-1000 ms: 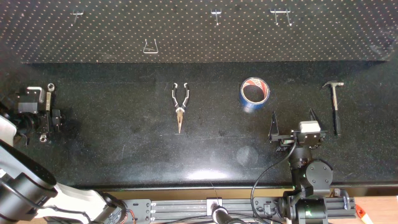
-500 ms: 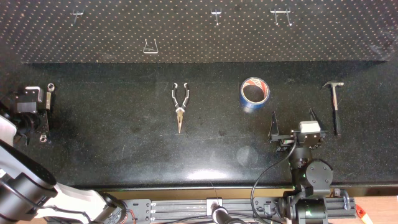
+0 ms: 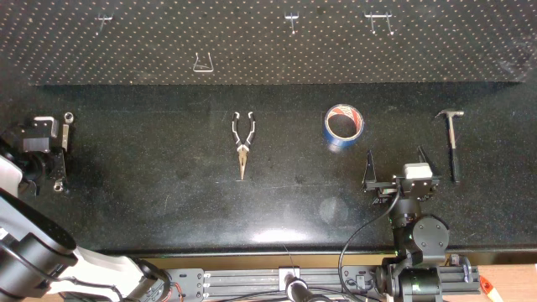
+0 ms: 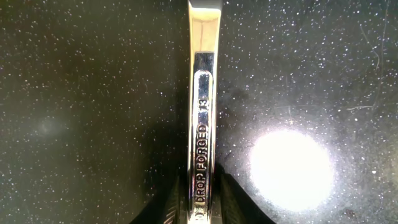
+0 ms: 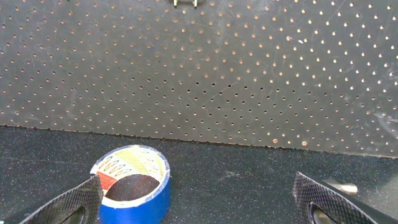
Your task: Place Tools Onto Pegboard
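**Top view**
- Left gripper (image 3: 57,158): far left of the frame, low on the table (image 3: 168,197), around the wrench (image 3: 66,127), not yet closed on it.
- Wrench: lies lengthwise up the frame, ring end uppermost, flat on the table.
- Change: a second ago the left gripper stood wider, with one finger out to the right of the wrench. Half a second ago that finger had drawn in, and nothing has shifted since. The wrench has not moved.
- Reading: the grasp is not yet made; the lift and carry to the pegboard (image 3: 268,42) are not begun.
- Right gripper (image 3: 395,168): lower right, jaws apart, holding nothing, unchanged.
- Pliers (image 3: 242,144) at centre, tape (image 3: 343,126) right of centre and hammer (image 3: 452,143) at far right, all on the table.
- Hooks (image 3: 201,64) on the pegboard carry nothing.

**Left wrist view**
- Wrench (image 4: 204,93): runs up the middle of the frame, with dark fingers (image 4: 231,202) close by both flanks, not yet tight, at the bottom edge.
- Both ends of the wrench are cut off.
- Glare sits on the table at lower right.

**Right wrist view**
- Fingers (image 5: 68,205) sit wide at the bottom corners.
- Tape (image 5: 132,183): lower left, beside one finger, apart from it.
- One of the hooks is cut by the top edge.
- Pale sliver at lower right, probably the hammer head; too little shows to be sure
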Robot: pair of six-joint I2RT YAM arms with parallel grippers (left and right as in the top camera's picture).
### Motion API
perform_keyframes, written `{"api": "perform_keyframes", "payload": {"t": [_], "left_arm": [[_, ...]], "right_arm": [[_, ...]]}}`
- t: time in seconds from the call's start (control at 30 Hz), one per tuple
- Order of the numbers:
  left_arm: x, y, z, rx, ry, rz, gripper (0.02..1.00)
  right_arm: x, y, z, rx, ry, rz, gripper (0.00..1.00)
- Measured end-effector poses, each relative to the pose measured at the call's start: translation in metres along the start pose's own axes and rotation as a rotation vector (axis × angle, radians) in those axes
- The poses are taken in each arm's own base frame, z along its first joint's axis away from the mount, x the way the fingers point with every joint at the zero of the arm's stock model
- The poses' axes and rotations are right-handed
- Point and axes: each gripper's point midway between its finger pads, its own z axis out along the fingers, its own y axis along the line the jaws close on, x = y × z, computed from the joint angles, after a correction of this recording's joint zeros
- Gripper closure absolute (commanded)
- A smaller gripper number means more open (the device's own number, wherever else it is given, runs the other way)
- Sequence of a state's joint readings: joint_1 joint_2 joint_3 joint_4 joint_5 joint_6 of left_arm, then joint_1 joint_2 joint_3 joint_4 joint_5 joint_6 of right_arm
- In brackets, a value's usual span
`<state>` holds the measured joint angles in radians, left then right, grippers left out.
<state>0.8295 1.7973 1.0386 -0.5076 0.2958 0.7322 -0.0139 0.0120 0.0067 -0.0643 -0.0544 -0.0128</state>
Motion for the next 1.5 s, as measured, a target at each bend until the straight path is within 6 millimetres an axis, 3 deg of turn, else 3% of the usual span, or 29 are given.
{"api": "perform_keyframes", "payload": {"t": [0.3, 1.5], "left_arm": [[0.0000, 0.0000, 0.0000, 0.000, 0.000, 0.000, 0.877], [0.0000, 0.0000, 0.0000, 0.000, 0.000, 0.000, 0.897]], "right_arm": [[0.0000, 0.0001, 0.0000, 0.000, 0.000, 0.000, 0.012], [0.0000, 0.0001, 0.0000, 0.000, 0.000, 0.000, 0.012]]}}
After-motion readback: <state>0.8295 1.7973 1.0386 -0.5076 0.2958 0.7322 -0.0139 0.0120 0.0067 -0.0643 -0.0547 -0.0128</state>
